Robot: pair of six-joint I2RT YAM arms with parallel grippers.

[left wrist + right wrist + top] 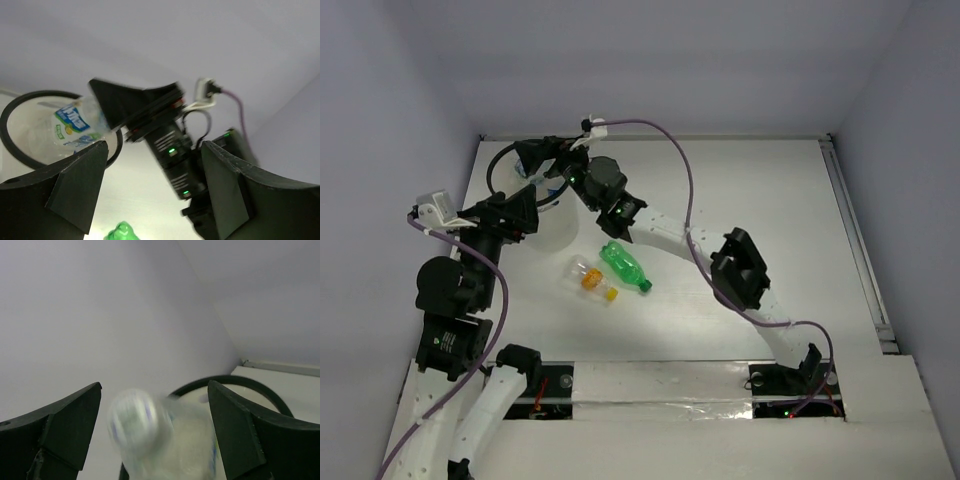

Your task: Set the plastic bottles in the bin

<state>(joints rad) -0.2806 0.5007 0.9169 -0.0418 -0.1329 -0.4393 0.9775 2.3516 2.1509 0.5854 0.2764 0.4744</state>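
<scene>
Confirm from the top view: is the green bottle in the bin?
No, the green bottle lies on the table beside the orange-labelled bottle, outside the bin.

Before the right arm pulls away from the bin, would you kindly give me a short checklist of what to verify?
1. Right tool open: ok, its jaws stand wide.
2. Labelled bottle over the bin: ok, the left wrist view shows it within the rim's ring.
3. That bottle free of the fingers and landed: cannot tell, it is blurred.
4. Left tool empty: ok, open with nothing between its jaws.
5. All bottles binned: not ok, the green bottle and the orange-labelled bottle lie on the table.
</scene>
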